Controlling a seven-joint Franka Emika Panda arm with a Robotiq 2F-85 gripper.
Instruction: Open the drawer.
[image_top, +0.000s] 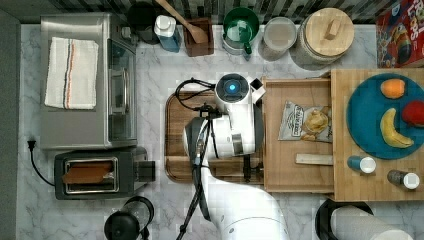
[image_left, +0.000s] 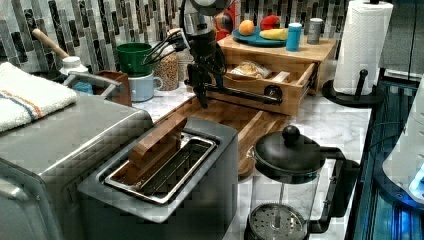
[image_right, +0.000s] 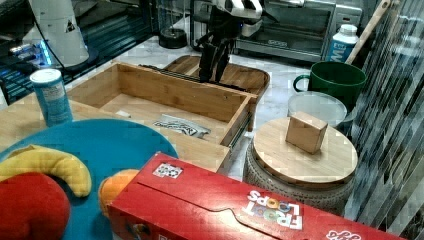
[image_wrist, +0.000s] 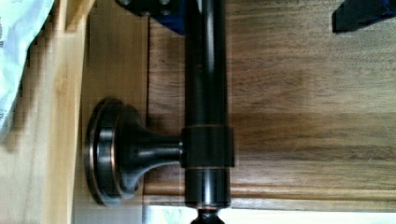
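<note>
The light bamboo drawer (image_top: 295, 175) stands pulled well out of its box towards the top view's left, over the dark brown tray (image_top: 175, 145). A crisp bag (image_top: 306, 122) and a small wooden piece lie inside it. The black bar handle (image_left: 240, 94) runs across the drawer's front panel (image_left: 285, 104). My gripper (image_left: 200, 92) points down at the far end of that handle. In the wrist view the handle (image_wrist: 205, 70) passes between the fingers, and my gripper (image_wrist: 257, 11) is open, one fingertip (image_wrist: 159, 11) beside the bar and the other well apart from it.
On top of the drawer's box sit a blue plate (image_top: 360, 120) of fruit and two shakers. A toaster (image_top: 95, 172) and toaster oven (image_top: 85, 80) stand on the top view's left, a French press (image_left: 285, 190) in front. Jars and a green mug (image_top: 241, 27) line the back wall.
</note>
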